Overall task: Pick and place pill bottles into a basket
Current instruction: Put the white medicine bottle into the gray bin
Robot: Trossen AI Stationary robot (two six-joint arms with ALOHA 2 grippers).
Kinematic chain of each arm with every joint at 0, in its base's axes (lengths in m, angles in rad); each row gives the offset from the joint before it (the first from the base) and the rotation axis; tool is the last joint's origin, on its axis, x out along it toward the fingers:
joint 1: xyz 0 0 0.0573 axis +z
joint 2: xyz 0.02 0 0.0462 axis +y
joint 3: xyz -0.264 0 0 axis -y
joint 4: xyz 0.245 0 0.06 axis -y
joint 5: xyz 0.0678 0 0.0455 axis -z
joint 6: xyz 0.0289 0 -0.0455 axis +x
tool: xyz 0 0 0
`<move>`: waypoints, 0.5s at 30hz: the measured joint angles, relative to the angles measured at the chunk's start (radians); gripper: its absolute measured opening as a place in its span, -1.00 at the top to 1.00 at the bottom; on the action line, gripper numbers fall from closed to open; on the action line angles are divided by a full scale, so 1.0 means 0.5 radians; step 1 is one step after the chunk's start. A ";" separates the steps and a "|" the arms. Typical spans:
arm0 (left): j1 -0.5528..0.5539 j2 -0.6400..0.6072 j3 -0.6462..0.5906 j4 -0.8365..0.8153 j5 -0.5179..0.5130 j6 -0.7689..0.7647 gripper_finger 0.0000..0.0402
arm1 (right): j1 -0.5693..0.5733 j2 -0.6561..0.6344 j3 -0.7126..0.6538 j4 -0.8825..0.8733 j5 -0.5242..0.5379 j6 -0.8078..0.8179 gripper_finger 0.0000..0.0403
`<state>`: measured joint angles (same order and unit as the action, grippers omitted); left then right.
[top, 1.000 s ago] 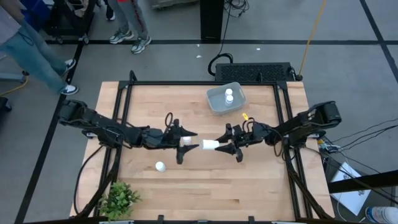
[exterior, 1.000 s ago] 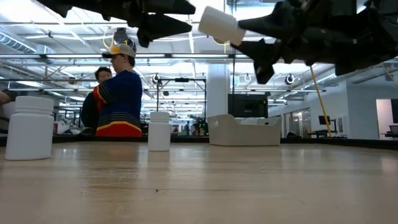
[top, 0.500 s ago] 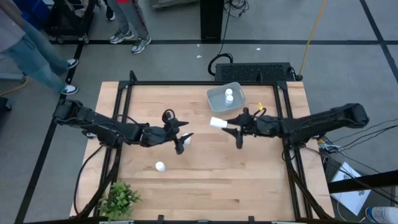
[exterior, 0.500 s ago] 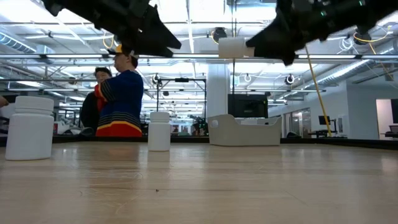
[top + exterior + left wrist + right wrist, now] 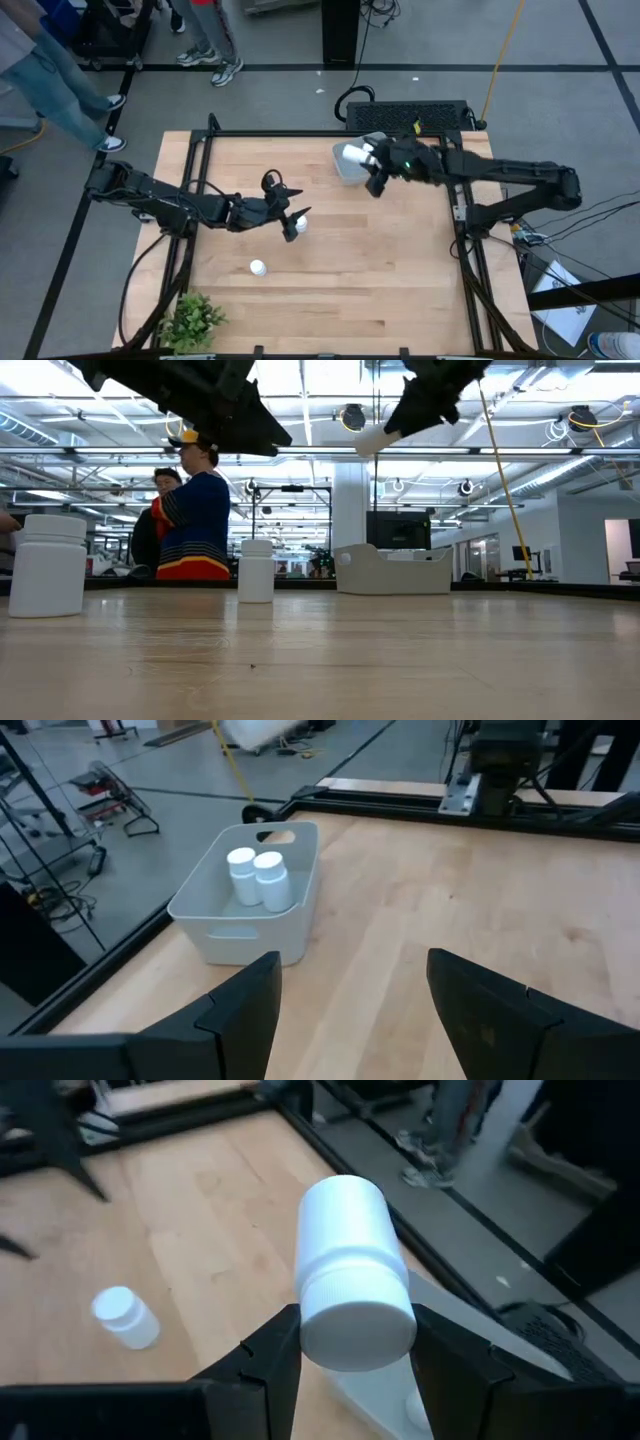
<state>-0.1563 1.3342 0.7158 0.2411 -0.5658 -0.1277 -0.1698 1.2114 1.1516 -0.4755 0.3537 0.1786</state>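
Observation:
My right gripper (image 5: 368, 162) is shut on a white pill bottle (image 5: 351, 155) over the left part of the grey-blue basket (image 5: 385, 172), well above it in the low view (image 5: 372, 440). Two bottles (image 5: 258, 880) stand in the basket (image 5: 215, 925). My left gripper (image 5: 293, 220) is open and empty, up in the air (image 5: 240, 420) over a bottle (image 5: 299, 226) that stands on the table (image 5: 256, 570). Another bottle (image 5: 257, 267) stands nearer the front (image 5: 47, 565). My right gripper pinches the bottle between its two fingers (image 5: 268, 1355) at the two sides of its cap end (image 5: 362, 1320). The bottle lies along the fingers, its body pointing away from the wrist toward the table's left. It is lifted clear, tilted, above the basket.
A potted plant (image 5: 192, 320) stands at the table's near left corner. A black box (image 5: 405, 115) lies just beyond the far edge behind the basket. People stand past the table's far left (image 5: 195, 510).
My right gripper has carried the bottle from the table's middle toward the far edge, up and over the basket, staying shut on it; the bottle has kept lying on its side, pointing left.

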 joint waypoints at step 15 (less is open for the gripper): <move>0.013 0.000 0.000 0.045 0.034 0.028 -0.28 | -0.478 0.923 1.242 -0.943 -0.203 -0.331 0.26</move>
<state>-0.1499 1.3342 0.7158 0.2638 -0.5488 -0.1139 -0.4090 1.6727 1.7727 -0.9469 0.2523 0.0129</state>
